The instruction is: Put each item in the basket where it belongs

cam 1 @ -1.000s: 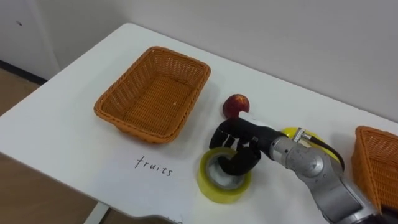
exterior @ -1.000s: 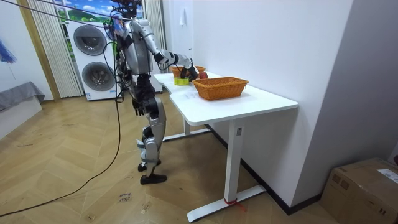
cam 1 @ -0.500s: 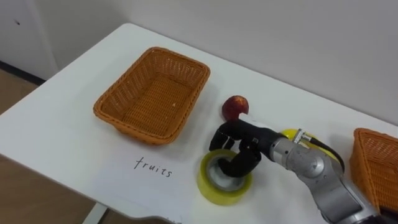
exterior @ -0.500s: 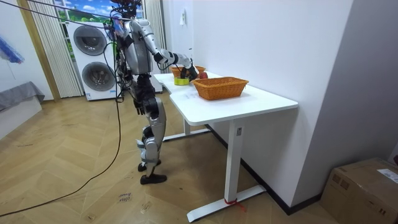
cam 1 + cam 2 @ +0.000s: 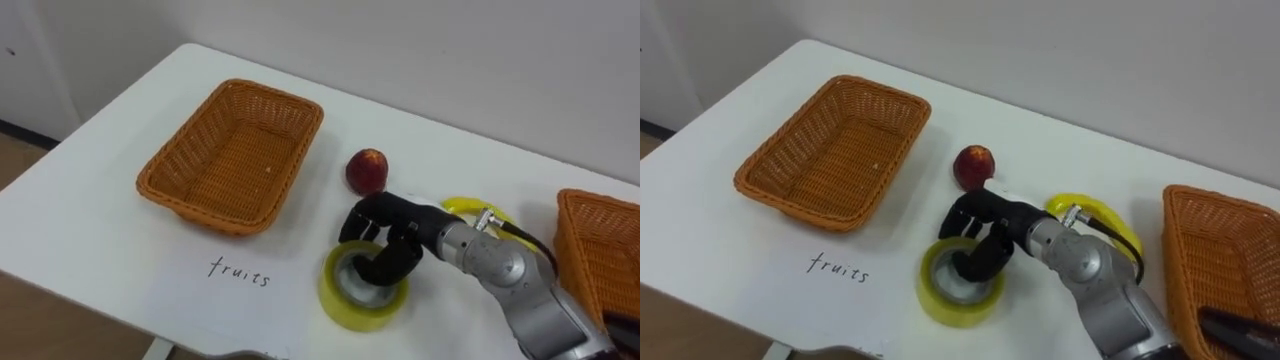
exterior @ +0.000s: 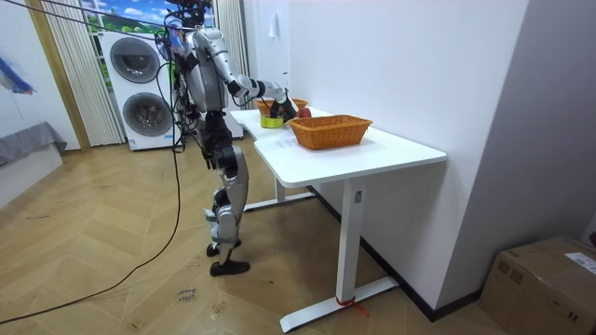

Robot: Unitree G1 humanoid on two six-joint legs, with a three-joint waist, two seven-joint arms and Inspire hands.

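Where the white counter (image 5: 100,250) comes closest to the robot, one yellow roll of tape (image 5: 350,312) lies flat; the right robot hand (image 5: 385,232), black and reaching in from the right, has its thumb (image 5: 380,265) curled down into the roll's hollow centre and its other fingers outside, hooked round the far wall, so the hand is closed on the tape; to the left of the roll, just in from the counter's near edge, one handwritten word (image 5: 238,272) reads "fruits"; beyond that word sits one brown wicker basket (image 5: 165,165), rectangular, with nothing in it; a second wicker basket (image 5: 600,250) of the same kind stands at the right edge, well apart from the first; in the right eye view a dark object (image 5: 1230,325) lies at its near end, too little of it showing to name; beyond the robot hand, between the two baskets, one round red fruit (image 5: 367,170) rests on the counter, near the knuckles but not touching them; behind the wrist lies one yellow looped item (image 5: 462,208), partly hidden by the arm; in the room view the robot stands upright at the counter's far end, one arm stretched over it, with two stacked washing machines (image 6: 140,88) behind.
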